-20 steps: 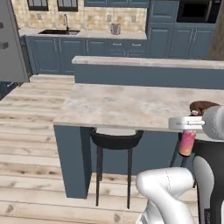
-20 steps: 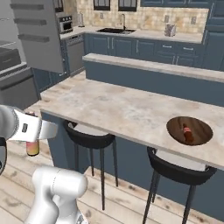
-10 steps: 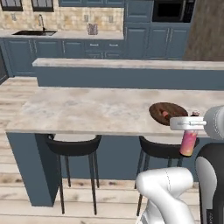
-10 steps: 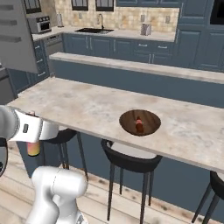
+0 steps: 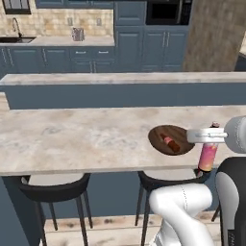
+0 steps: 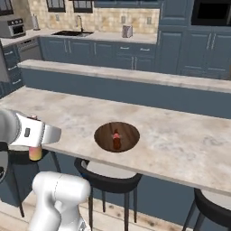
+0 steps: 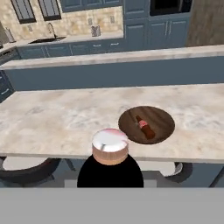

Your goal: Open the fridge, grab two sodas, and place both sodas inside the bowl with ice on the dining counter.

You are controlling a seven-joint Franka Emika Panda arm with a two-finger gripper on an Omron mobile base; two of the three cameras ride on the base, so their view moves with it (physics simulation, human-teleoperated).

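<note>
The round dark-brown bowl (image 5: 156, 135) (image 6: 101, 135) (image 7: 127, 124) rests on the beige marbled dining counter (image 5: 72, 139) (image 6: 180, 140) (image 7: 52, 118), near its front edge. Inside it lies the dark cola bottle with its red label (image 5: 169, 141) (image 6: 116, 140) (image 7: 144, 127). My gripper (image 5: 207, 136) (image 6: 37, 136) is shut on the pink-orange bottle (image 5: 208, 156) (image 6: 34, 154) (image 7: 110, 148). It holds the bottle upright at the counter's front edge, just to the right of the bowl in the left base view. The fridge is out of view.
Black round stools (image 5: 53, 190) (image 5: 168, 180) (image 6: 108, 178) (image 6: 212, 210) stand under the counter's front edge. A raised ledge (image 5: 120, 78) runs along the counter's far side. Behind it are blue cabinets and a beige worktop with a sink (image 6: 72, 33).
The base has driven along the dining counter, so both base views shifted and the bowl now sits near the middle. The gripper keeps hold of the pink-orange bottle.
</note>
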